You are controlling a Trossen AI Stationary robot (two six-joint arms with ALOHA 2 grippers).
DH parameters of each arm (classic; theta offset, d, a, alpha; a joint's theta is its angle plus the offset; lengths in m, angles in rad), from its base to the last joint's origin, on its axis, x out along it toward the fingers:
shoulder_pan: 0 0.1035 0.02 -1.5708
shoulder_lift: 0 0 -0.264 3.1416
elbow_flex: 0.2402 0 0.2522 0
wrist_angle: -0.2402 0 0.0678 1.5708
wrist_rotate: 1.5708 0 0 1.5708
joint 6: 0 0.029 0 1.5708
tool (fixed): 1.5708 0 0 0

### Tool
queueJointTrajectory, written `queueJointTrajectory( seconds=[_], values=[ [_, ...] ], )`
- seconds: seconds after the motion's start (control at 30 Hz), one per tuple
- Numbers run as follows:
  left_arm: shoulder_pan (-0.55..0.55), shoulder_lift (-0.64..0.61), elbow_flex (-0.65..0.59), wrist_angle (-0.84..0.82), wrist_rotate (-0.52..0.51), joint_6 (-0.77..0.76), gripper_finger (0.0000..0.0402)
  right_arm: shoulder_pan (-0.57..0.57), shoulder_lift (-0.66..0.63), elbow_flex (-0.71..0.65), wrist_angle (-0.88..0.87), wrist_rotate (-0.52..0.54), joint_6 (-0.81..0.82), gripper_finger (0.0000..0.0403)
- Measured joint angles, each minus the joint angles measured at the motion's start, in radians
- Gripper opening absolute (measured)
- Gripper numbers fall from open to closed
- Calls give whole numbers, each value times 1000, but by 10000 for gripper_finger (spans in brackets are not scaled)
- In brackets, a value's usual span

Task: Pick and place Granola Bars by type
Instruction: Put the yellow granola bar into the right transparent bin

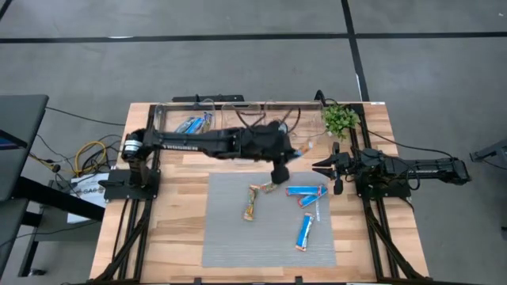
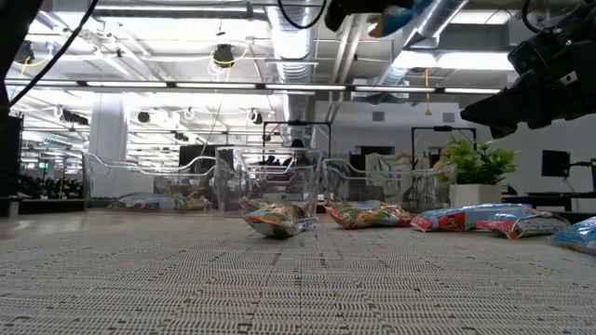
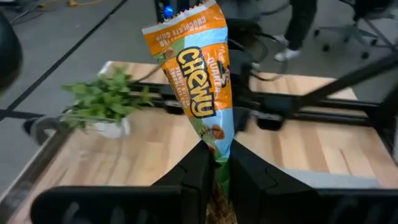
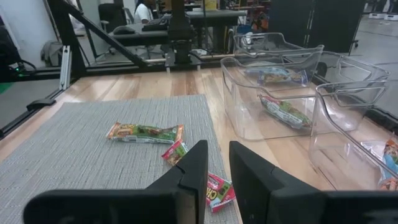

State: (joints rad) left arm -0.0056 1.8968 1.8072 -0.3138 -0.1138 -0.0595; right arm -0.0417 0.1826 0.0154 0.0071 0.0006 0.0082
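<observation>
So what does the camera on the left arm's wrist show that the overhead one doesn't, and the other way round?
Only the left wrist view shows the wrapper up close: the left gripper is shut on an orange Chewy bar, held upright.

Only the high view shows the whole layout: the bars on the grey mat, three blue-and-white bars, the clear bins along the far edge, and the right gripper waiting beside the mat.

Both show the small green plant and the wooden table.

The whole worktop (image 1: 174,229) is seen straight down from above. The grey mat (image 2: 298,279) is skimmed at surface level, close up. The potted plant (image 3: 109,99) is shared by the overhead, low and left wrist views.
</observation>
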Motion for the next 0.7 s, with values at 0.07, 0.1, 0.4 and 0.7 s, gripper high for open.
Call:
queueJointTrajectory(
  seconds=[0.07,0.1,0.4,0.7],
  values=[
    [19,0,3,-1,0,-2,41,0,0,0,0,0,0,59],
    [27,0,3,-2,1,-3,41,0,0,0,0,0,0,59],
    [107,0,3,-12,1,-16,41,0,0,0,0,0,0,59],
    [247,45,-39,32,-40,-16,41,0,0,0,0,0,0,59]
  ],
)
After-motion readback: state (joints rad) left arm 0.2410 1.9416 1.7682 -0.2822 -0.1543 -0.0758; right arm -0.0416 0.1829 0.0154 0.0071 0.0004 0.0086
